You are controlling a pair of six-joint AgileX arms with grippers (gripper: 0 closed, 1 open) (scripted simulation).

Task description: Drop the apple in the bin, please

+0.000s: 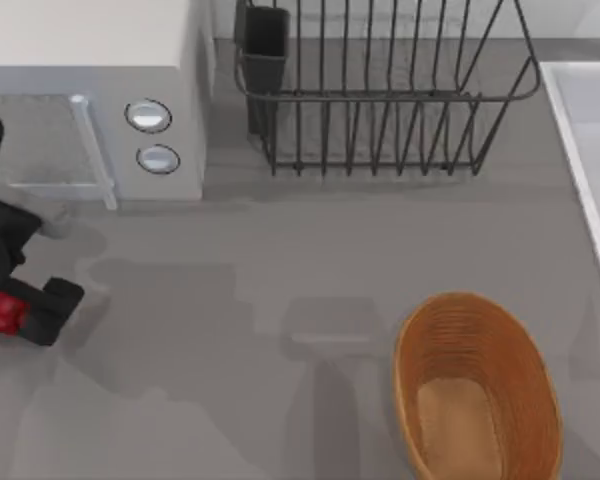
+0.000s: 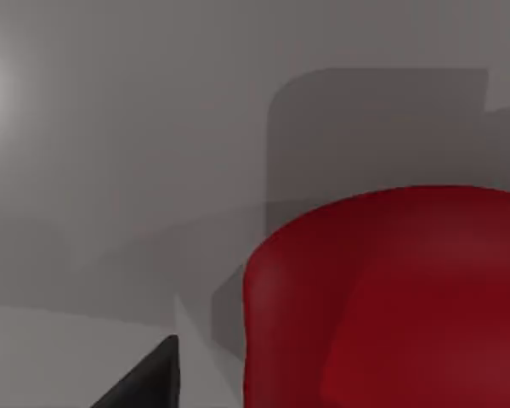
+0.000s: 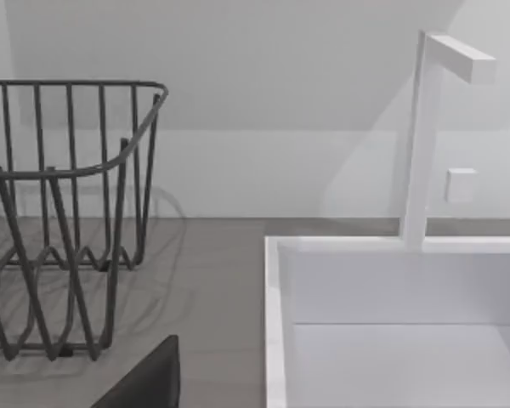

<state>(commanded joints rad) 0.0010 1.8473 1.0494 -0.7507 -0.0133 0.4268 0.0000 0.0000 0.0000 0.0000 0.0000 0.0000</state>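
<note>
At the far left edge of the grey counter (image 1: 280,260), the left claw (image 1: 10,310) pinches the small, glossy red apple (image 1: 0,312) between its black fingers (image 1: 50,305); how high it sits over the counter is hard to judge from above. In the left wrist view the apple (image 2: 391,297) looms large and close, with one dark fingertip (image 2: 149,378) beside it. The oval woven wicker bin (image 1: 478,390), orange-brown with a tan flat bottom, stands well apart at the counter's right front. Behind it stands a dark wire dish rack (image 1: 380,90), and a white microwave-like appliance (image 1: 90,90) sits at the back left. A white sink (image 3: 391,323) with a square tap (image 3: 425,127) shows in the right wrist view, beside the rack (image 3: 59,212). I cannot tell the right claw's state.
</note>
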